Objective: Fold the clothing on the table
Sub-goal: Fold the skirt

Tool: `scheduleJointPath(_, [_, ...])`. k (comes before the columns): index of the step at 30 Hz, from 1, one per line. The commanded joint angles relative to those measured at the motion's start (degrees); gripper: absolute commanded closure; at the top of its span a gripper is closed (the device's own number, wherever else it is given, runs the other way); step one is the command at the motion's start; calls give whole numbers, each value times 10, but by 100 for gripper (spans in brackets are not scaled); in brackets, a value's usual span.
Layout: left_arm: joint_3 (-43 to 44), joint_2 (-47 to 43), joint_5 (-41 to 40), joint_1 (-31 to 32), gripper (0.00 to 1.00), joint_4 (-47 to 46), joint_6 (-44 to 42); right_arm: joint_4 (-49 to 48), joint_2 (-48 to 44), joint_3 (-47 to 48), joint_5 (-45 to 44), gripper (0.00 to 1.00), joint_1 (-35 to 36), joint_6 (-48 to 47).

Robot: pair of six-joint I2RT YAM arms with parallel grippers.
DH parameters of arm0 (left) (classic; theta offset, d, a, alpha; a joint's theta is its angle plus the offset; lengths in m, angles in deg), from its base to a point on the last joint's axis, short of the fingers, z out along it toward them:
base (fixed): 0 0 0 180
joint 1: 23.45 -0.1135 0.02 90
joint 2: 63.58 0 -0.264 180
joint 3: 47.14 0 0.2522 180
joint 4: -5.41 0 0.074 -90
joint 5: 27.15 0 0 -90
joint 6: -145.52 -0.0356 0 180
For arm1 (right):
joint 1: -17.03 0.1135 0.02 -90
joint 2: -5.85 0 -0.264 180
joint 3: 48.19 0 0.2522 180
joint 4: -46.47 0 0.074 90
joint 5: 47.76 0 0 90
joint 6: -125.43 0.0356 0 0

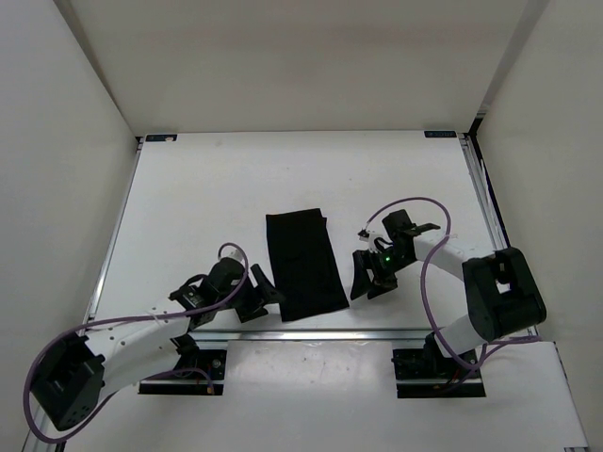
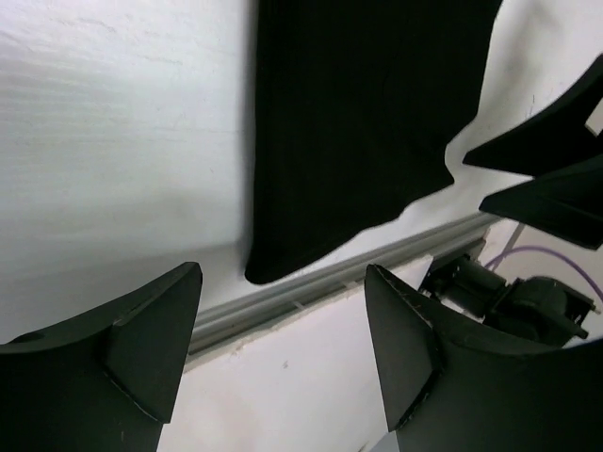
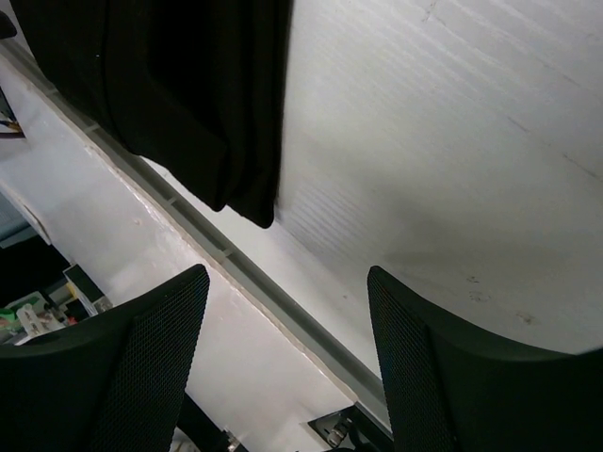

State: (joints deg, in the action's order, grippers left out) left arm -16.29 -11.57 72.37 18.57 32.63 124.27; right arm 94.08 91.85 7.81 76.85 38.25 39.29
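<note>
Nearest, along the bottom of the overhead view, the metal rail (image 1: 311, 331) edges the white surface (image 1: 207, 188), and just beyond it both arms sit low with their tips turned inward. The left fingers (image 2: 141, 358), at lower left of centre, are spread with the clothing's near corner reaching between them; nothing is pinched. The right fingers (image 3: 141, 367), at lower right of centre, are likewise spread and empty. Between the two pairs, with a left fingertip over its left edge, lies the clothing (image 1: 303, 264): a narrow black strip running from just short of the rail up toward the middle of the frame, flat on the surface. The right wrist view, upper left, shows its near corner as stacked layers with a rounded doubled edge, so it looks to be folded lengthwise at least once. Beyond it the surface runs bare to the far wall. My reading is that the arms stand between folds, hands free, lined up on either side of the strip's near end. The next move probably calls for each pair to reach in to its own near corner, close through all the layers, not just the top one, then lift evenly and carry that end toward the far end so the edges meet without skewing.
</note>
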Motion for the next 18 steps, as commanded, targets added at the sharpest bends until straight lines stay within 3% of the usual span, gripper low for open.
scheduleJointPath(1, [-2,12,-32,-2,19,-19,7,-5,8,20,-2,26,-6,-15])
scheduleJointPath(6, [25,61,-42,17,19,2,-6,-11,10,21,-15,27,-1,-17])
scheduleJointPath(13, [75,158,-44,66,20,-42,-5,-30,9,14,-4,27,21,-24])
scheduleJointPath(18, [85,176,-50,90,27,-50,-1,-46,1,-2,18,28,18,-24])
